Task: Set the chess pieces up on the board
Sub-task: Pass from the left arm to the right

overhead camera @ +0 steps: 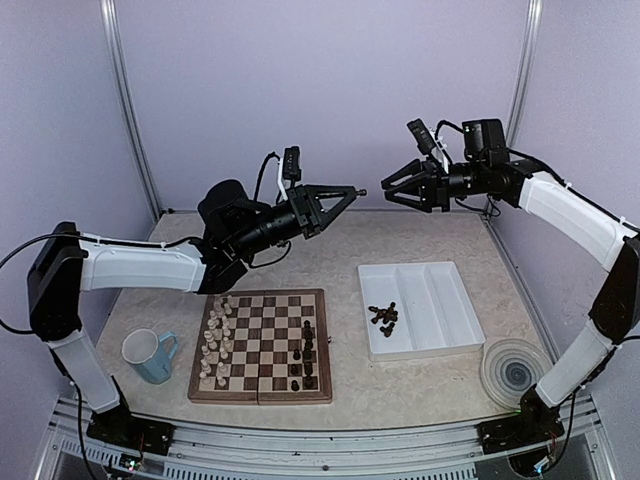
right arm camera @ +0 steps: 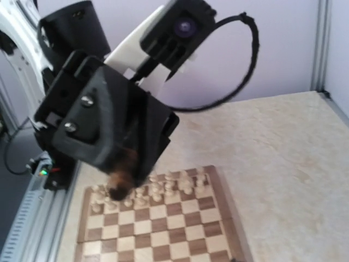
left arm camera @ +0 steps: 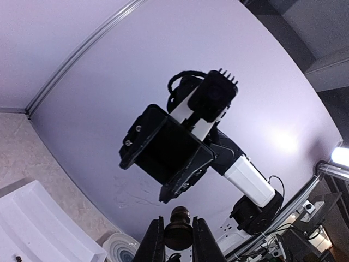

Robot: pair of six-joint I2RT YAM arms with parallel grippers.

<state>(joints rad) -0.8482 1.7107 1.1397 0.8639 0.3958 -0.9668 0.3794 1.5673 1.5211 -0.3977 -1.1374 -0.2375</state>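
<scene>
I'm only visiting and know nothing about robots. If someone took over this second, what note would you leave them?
The left gripper is up in the air, shut on one dark chess piece.
The right gripper is open and empty, facing it tip to tip.
On the board, cream pieces line the left side and a few dark pieces stand on the right side.
More dark ones lie heaped in the white tray's left compartment.
Left to do: place the held piece, then bring over the tray's.

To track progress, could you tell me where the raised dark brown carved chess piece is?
In the top view, the piece is clamped in the left gripper, in mid-air beyond the checked wooden chessboard, facing the right gripper.
</scene>
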